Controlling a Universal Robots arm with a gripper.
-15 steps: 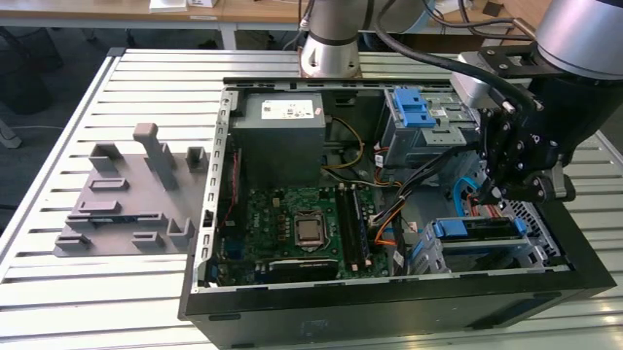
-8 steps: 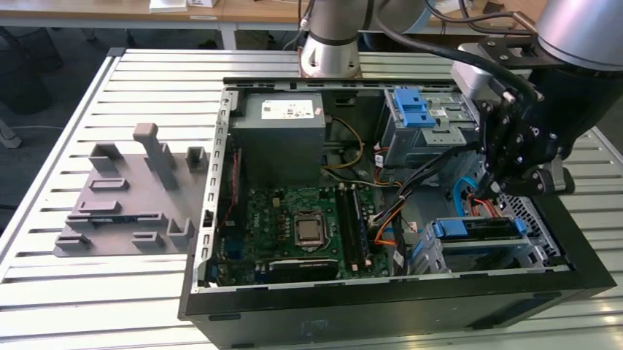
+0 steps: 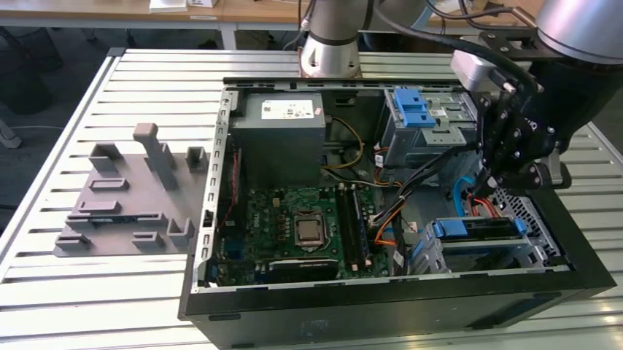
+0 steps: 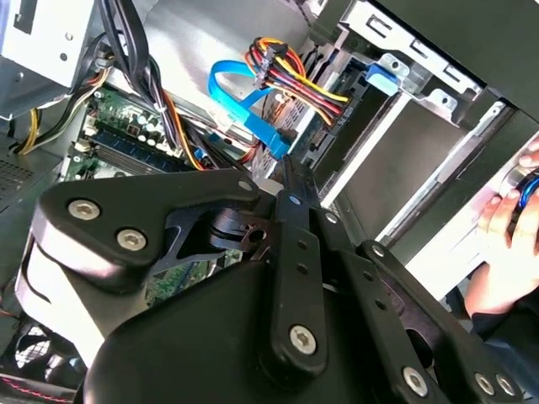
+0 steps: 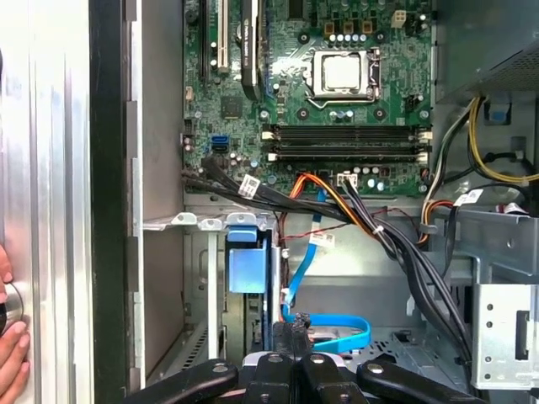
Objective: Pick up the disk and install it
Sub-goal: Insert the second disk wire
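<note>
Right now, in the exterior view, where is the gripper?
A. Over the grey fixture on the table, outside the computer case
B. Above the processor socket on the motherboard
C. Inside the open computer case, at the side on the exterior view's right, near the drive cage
C. The gripper hangs inside the open computer case, at the exterior view's right, just above the drive cage with its blue carrier.

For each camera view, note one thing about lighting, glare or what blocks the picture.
Exterior view: even light, pale sheen on the slatted table. Second wrist view: the dark claw blocks the lower half. First wrist view: bright glare on the metal strip outside the case.
</note>
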